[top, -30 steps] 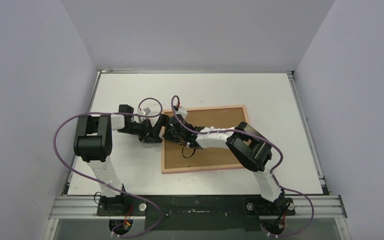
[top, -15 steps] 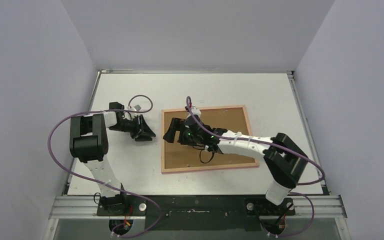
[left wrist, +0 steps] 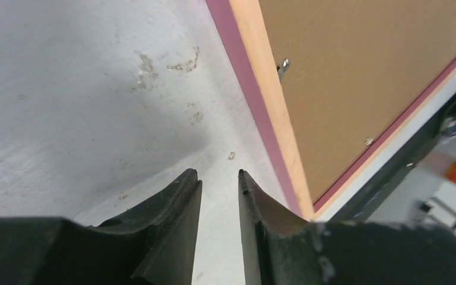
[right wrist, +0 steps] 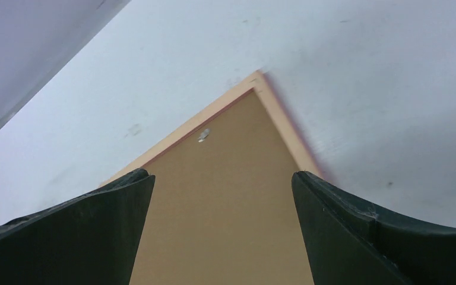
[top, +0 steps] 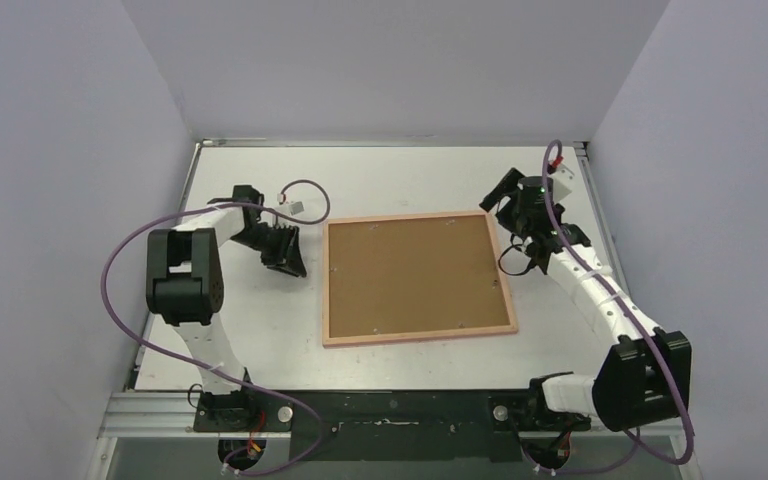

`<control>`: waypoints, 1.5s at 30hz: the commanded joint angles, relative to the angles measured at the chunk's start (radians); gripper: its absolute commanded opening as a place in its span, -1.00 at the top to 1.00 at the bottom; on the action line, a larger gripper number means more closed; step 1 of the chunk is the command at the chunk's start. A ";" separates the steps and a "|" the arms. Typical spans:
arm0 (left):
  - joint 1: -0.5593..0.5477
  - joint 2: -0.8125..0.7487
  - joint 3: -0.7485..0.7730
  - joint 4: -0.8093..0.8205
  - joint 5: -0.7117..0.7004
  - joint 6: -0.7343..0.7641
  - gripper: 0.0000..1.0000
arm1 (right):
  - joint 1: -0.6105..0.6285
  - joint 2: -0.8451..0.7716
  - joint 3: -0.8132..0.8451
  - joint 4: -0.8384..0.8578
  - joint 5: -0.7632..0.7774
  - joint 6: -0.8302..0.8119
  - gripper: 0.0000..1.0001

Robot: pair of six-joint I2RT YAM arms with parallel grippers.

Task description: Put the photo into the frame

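The frame [top: 420, 338] lies back-up on the table [top: 260, 330], brown backing board [top: 410, 275] inside it. The left gripper [left wrist: 218, 175], open a narrow slit and empty, sits beside its left edge. The right gripper [right wrist: 222, 175], wide open and empty, is over its far-right corner.

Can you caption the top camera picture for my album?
The frame lies face-down, brown backing board showing, left gripper and right gripper on either side, holding nothing.

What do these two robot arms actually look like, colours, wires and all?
The left arm and right arm are white tubes joined by chunky black joint housings. A purple cable loops loosely along each. The left gripper and right gripper each have two black, tapered, scuffed fingers. A small green light glows near the right wrist.
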State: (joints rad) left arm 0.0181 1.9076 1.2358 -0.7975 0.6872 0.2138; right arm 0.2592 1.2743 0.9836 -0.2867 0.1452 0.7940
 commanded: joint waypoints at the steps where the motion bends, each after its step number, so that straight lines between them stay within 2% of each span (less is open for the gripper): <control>1: -0.070 -0.094 -0.022 -0.048 -0.152 0.188 0.48 | -0.113 0.078 0.005 -0.028 -0.051 -0.039 -0.80; 5: -0.123 -0.154 -0.085 0.001 -0.215 0.208 0.49 | -0.173 0.194 0.005 0.033 -0.104 -0.035 -0.79; 9: -0.167 -0.178 -0.129 0.025 -0.231 0.201 0.47 | -0.207 0.301 0.015 0.116 -0.230 -0.021 -0.80; 16: -0.229 -0.182 -0.184 0.067 -0.251 0.189 0.51 | -0.209 0.438 0.037 0.227 -0.339 0.033 -0.80; 24: -0.255 -0.180 -0.210 0.072 -0.230 0.171 0.54 | -0.141 0.622 0.163 0.220 -0.365 0.069 -0.80; 36: -0.275 -0.214 -0.219 0.043 -0.199 0.170 0.56 | 0.108 0.983 0.735 0.016 -0.335 0.075 -0.80; 42: -0.345 -0.261 -0.227 -0.009 -0.131 0.238 0.52 | 0.153 1.123 1.008 -0.084 -0.309 0.052 -0.79; 45: -0.368 -0.262 -0.193 -0.045 -0.120 0.269 0.50 | 0.164 1.140 1.103 -0.171 -0.204 0.014 -0.80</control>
State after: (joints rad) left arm -0.3042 1.6829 0.9859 -0.9089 0.4431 0.4145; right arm 0.3676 2.4145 1.9728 -0.2874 -0.0807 0.8165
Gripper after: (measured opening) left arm 0.246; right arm 0.898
